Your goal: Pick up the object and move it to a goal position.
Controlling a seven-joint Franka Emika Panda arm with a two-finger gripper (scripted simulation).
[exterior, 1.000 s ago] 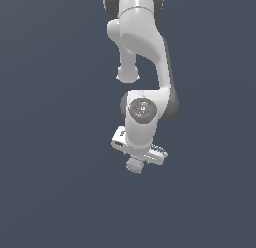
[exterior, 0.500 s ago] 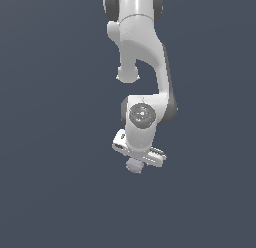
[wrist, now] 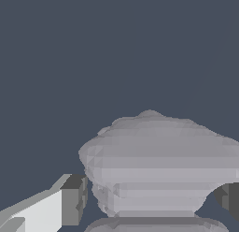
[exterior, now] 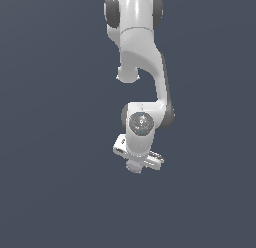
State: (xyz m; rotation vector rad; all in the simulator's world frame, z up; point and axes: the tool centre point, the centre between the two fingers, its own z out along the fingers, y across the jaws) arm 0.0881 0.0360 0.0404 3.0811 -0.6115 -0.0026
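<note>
The object (exterior: 133, 166) is a small pale grey ribbed lump. In the exterior view it pokes out just below the white hand of my arm, resting on the plain dark surface. My gripper (exterior: 135, 165) is open around it. In the wrist view the object (wrist: 158, 165) fills the lower half of the frame close up, with stacked ridges, between my two fingers; one pad (wrist: 72, 200) and the other pad (wrist: 228, 200) are at its sides.
The white arm (exterior: 140, 67) hangs down from the top of the exterior view. Around it there is only a flat dark grey-blue background, with no table edge or other object showing.
The arm has shifted slightly downward in the exterior view. The gripper has not closed.
</note>
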